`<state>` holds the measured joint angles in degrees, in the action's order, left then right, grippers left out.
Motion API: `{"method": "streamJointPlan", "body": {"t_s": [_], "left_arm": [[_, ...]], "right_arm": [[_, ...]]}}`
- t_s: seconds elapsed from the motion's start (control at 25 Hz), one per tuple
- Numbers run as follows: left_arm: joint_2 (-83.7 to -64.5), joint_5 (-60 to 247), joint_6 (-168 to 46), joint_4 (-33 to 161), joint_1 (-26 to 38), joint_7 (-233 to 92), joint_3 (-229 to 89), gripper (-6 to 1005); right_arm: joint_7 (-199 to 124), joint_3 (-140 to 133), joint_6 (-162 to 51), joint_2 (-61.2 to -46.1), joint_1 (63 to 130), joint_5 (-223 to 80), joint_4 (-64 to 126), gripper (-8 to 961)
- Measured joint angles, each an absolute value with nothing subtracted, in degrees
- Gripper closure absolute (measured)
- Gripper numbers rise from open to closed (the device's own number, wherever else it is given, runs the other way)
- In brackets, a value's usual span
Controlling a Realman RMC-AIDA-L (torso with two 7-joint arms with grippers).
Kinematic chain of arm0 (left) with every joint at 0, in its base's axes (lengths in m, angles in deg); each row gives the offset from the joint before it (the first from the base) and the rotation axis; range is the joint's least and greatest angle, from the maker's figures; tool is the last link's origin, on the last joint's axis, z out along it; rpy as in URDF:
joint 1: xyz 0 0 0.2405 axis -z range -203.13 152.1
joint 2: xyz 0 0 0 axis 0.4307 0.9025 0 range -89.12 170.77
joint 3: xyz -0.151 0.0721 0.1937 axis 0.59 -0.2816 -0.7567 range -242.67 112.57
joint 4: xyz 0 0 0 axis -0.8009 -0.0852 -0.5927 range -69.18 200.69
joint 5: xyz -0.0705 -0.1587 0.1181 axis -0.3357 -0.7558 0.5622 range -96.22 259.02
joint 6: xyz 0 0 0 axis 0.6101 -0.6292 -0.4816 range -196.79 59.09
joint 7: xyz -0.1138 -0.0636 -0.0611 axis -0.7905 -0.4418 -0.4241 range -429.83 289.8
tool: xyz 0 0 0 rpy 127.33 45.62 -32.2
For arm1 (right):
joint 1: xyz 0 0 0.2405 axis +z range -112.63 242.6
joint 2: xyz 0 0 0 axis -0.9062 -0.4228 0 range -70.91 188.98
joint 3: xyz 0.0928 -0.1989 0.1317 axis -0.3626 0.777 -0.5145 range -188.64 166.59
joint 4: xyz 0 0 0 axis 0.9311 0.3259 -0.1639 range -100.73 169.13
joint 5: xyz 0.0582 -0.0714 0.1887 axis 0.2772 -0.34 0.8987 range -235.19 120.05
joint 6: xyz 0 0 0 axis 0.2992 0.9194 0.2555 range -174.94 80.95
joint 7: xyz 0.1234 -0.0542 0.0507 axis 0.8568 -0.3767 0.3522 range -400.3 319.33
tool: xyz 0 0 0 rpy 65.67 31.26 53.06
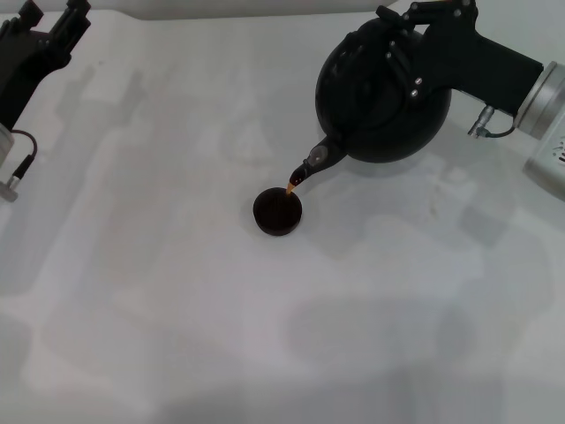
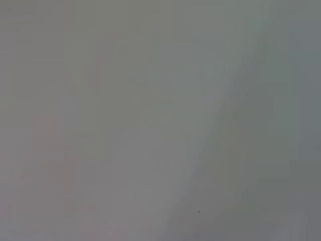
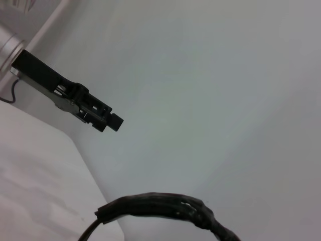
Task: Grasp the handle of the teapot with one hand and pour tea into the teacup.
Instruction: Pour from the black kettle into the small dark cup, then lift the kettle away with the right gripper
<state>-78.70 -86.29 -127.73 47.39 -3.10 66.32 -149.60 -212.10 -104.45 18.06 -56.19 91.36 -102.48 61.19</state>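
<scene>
Across the whole head view spreads a white table (image 1: 177,291), bare but for the teacup and faint grey shadows. At its far right the teapot (image 1: 375,106) hangs tilted, its round black body tipped so the spout points down and toward the robot's left. A thin amber stream runs from the spout tip into the teacup (image 1: 277,211), which sits on the table just below and beside the spout, apart from the pot's body. The cup's inside looks dark; how full it is cannot be told.

The right gripper (image 1: 415,40) reaches in from the right edge and sits over the top of the pot, clamped on the handle (image 3: 155,207). From the head view the handle and lid are mostly hidden behind the gripper's black housing, and the fingertips themselves cannot be made out. The right wrist view shows an arc of the wrapped handle, cut off at the picture's edge, with pale table and wall behind.

The left gripper (image 1: 53,31) is parked at the far left corner, partly cut off by the frame; it also shows far off in the right wrist view (image 3: 103,116). Its fingers are parted. The left wrist view gives only a blank grey surface.
</scene>
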Motion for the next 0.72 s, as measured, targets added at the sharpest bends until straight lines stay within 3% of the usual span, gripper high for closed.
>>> {"method": "streamJointPlan", "body": {"t_s": [0.72], "left_arm": [[-78.71,-86.3,-127.7,47.5,-3.2,66.3,-149.3,194]], "right_arm": [[-197.4,-104.1,22.3,-56.11,90.7,-99.6,58.6,836]]}}
